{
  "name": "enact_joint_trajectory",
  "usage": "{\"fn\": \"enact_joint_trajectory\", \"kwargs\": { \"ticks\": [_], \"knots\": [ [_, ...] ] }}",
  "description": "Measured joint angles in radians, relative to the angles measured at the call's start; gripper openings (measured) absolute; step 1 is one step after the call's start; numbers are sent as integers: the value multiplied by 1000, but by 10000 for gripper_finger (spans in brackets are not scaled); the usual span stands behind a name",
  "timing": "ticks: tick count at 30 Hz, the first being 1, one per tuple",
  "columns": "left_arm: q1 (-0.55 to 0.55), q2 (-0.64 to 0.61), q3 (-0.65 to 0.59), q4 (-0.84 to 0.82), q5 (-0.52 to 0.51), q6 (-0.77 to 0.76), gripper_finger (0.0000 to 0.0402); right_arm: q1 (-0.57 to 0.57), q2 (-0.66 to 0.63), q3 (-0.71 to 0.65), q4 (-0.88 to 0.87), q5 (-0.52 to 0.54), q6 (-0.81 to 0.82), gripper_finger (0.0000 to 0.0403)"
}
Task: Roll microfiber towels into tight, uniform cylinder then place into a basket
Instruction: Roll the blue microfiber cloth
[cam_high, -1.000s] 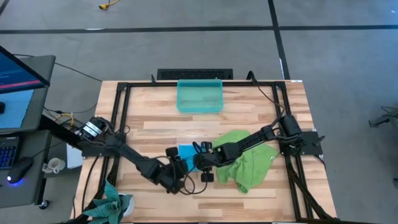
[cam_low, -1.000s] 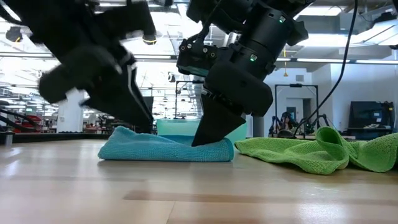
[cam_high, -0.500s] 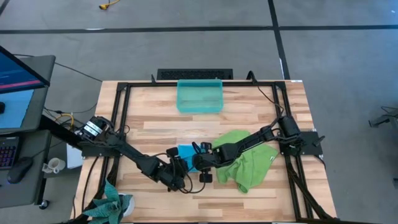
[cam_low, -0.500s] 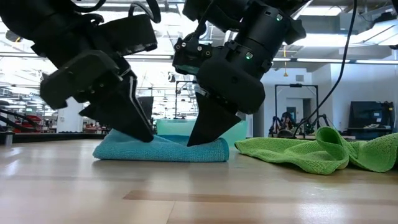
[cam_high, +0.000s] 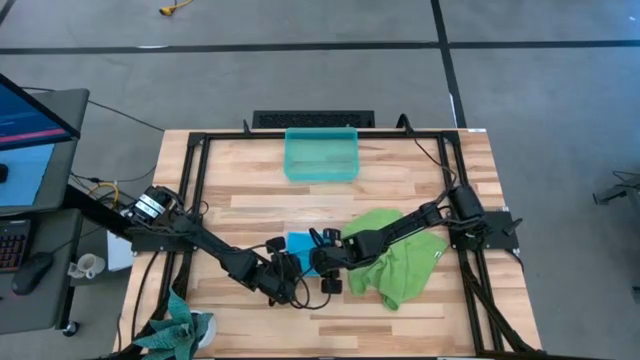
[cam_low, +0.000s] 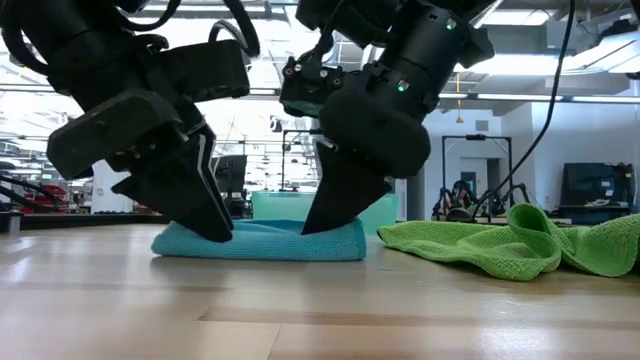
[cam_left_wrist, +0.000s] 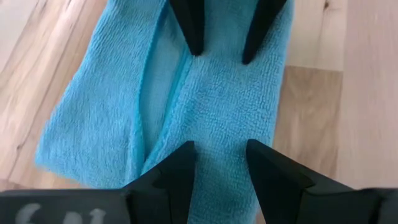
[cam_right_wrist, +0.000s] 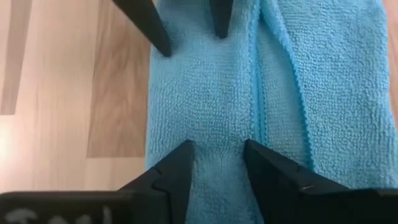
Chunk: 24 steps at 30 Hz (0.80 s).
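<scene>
High view shows the pale wooden plank desk (cam_high: 250, 205) with a black frame around it, both dark arms meeting near its front middle. The crumpled lime green microfiber towel (cam_high: 400, 262) lies loose on the right side of the desk, not yet rolled. The small translucent teal-green plastic basket (cam_high: 321, 155) sits at the far edge, well apart from both towels, with nothing visible inside it. The bright sky blue microfiber towel (cam_low: 262, 241) lies flat on the desk between the two arms, folded lengthwise into a long strip with one overlapping seam, but not wound into a cylinder. The left claw (cam_left_wrist: 216, 158) has its fingers apart, tips pressing down on one end of the blue strip. The right claw (cam_right_wrist: 216, 158) faces it from the other end, fingers likewise apart and resting on the cloth. By my judgement the task is early: one towel folded only, rolling and both placements remain.
</scene>
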Motion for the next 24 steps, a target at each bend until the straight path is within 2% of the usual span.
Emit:
{"fn": "enact_joint_trajectory", "kwargs": {
  "ticks": [8, 15, 24],
  "knots": [
    [0, 0, 0, -16, 0, -7, 142, 24, -102, -5, -34, 53, -38, 164],
    [0, 0, 0, -25, 0, -22, 142, 103, -206, -15, -123, 219, -118, 153],
    [12, 0, 0, -23, 18, -30, 142, 216, -211, -106, -121, 299, -247, 154]
  ]
}}
